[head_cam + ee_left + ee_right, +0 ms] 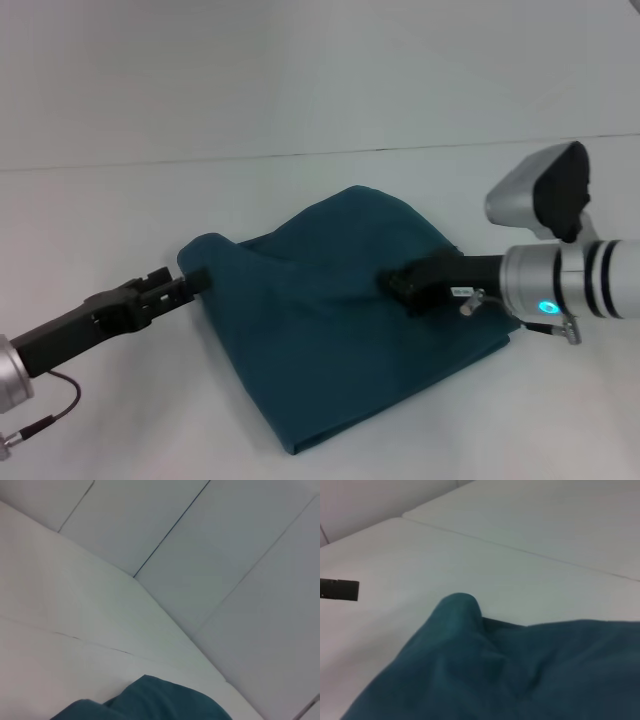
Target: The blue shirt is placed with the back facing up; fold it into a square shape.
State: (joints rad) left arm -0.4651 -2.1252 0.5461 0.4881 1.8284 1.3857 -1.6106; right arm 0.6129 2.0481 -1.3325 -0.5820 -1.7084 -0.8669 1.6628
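The blue shirt (330,330) lies partly folded and rumpled in the middle of the white table, with a raised hump at its left corner (207,250). My right gripper (398,285) is over the shirt's middle right, shut on a pinch of cloth, and creases run toward it. My left gripper (192,281) is raised at the shirt's left edge, with its tip against that hump in the head view. In the right wrist view the shirt (510,670) fills the lower part, and a black piece of the left gripper (340,590) shows apart from the hump. The shirt's edge (150,702) shows in the left wrist view.
The white table (120,200) runs all round the shirt, and a seam line (300,155) crosses it behind. The right arm's silver wrist and camera housing (545,200) hang over the table's right side.
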